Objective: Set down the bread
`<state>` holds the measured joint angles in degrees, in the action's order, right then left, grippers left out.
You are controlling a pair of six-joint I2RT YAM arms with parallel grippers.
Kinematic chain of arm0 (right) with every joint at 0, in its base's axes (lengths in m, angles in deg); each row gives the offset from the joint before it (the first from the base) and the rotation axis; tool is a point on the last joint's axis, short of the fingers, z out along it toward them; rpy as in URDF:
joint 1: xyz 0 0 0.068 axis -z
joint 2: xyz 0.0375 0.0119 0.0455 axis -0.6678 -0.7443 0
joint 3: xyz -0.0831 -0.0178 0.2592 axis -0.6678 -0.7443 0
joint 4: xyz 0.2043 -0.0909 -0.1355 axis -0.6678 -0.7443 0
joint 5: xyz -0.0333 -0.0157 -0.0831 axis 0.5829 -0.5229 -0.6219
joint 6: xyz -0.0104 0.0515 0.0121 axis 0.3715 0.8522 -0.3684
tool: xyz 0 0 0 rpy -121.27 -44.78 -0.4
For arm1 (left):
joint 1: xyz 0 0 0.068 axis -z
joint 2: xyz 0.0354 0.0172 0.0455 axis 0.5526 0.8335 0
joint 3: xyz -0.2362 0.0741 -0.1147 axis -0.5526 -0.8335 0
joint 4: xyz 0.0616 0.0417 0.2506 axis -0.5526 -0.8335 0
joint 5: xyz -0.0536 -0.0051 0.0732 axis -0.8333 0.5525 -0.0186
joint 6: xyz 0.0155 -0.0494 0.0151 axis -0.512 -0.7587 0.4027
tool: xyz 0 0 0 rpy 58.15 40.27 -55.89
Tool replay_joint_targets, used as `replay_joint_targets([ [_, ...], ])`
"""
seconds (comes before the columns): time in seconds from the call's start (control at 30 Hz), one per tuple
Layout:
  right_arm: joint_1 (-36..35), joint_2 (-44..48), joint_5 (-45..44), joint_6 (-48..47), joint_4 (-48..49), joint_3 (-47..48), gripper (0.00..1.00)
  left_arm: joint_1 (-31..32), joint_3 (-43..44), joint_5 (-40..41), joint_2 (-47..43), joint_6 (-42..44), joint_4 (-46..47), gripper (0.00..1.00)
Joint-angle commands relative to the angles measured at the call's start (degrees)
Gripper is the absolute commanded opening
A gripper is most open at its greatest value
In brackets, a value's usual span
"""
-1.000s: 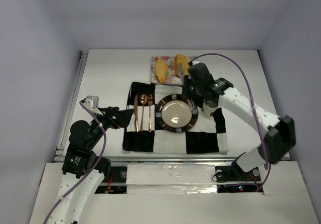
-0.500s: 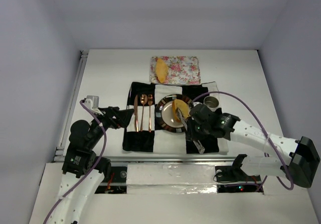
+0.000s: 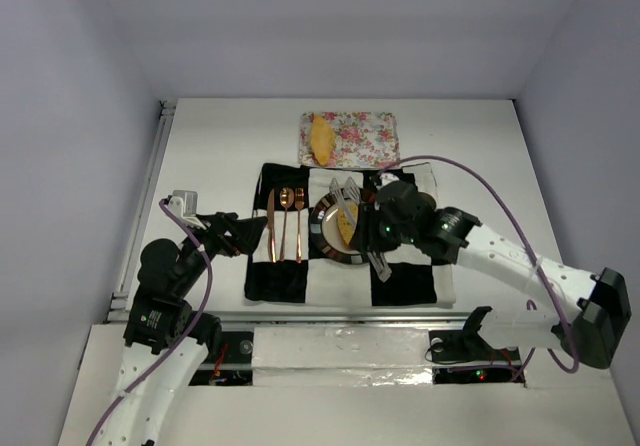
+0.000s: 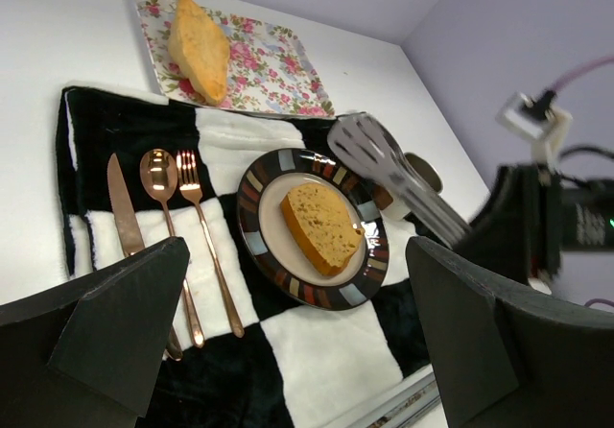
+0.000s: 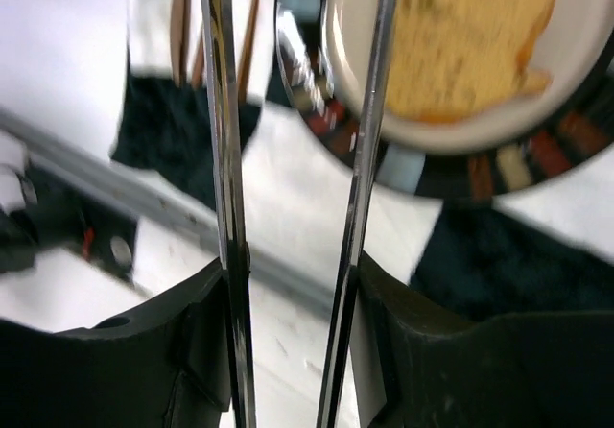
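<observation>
One golden bread slice (image 3: 346, 229) lies flat on the round striped-rim plate (image 3: 322, 228); it also shows in the left wrist view (image 4: 321, 226) and the right wrist view (image 5: 470, 44). The other slice (image 3: 322, 141) rests on the floral tray (image 3: 368, 136) at the back. My right gripper (image 3: 380, 228) is part open, holding metal tongs (image 5: 225, 159). The tong arms stand spread apart and empty, just above the plate's right side (image 4: 393, 174). My left gripper (image 3: 240, 234) is open and empty at the left edge of the checked cloth, away from the plate.
A black-and-white checked cloth (image 3: 400, 281) lies under the plate. A copper knife, spoon and fork (image 3: 285, 224) lie left of the plate. A metal cup (image 4: 425, 171) stands right of the plate, mostly behind the tongs and right arm.
The right arm carried a slice in the tongs from the floral tray to the plate. The slice now lies on the plate and the tongs have let go of it.
</observation>
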<state>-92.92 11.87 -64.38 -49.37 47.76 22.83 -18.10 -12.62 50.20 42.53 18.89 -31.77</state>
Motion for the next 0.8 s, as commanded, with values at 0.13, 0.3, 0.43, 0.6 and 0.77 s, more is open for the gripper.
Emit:
replay_joint_targets([
  [0.13, 14.01, -15.29, 8.04, -7.29, 11.25, 12.22, 0.48, 0.38, -0.31, -0.73, -0.08, 0.83, 3.03, 0.97],
  [0.3, 18.06, -29.7, 10.26, -10.1, 9.59, 24.9, 0.49, 0.38, -0.31, -1.08, -0.78, 0.92, 3.03, 0.97],
  [0.43, 21.84, -40.24, 14.28, -10.37, 8.88, 32.81, 0.5, 0.38, -0.39, -1.26, -0.96, 0.92, 3.21, 0.97],
  [0.6, 24.48, -47.2, 18.25, -10.9, 7.49, 40.54, 0.51, 0.38, -0.57, -1.96, -1.04, 1.1, 3.56, 0.97],
  [0.77, 25.01, -51.78, 22.9, -10.81, 7.56, 43.9, 0.53, 0.38, -0.48, -1.88, -1.13, 1.01, 3.65, 0.97],
])
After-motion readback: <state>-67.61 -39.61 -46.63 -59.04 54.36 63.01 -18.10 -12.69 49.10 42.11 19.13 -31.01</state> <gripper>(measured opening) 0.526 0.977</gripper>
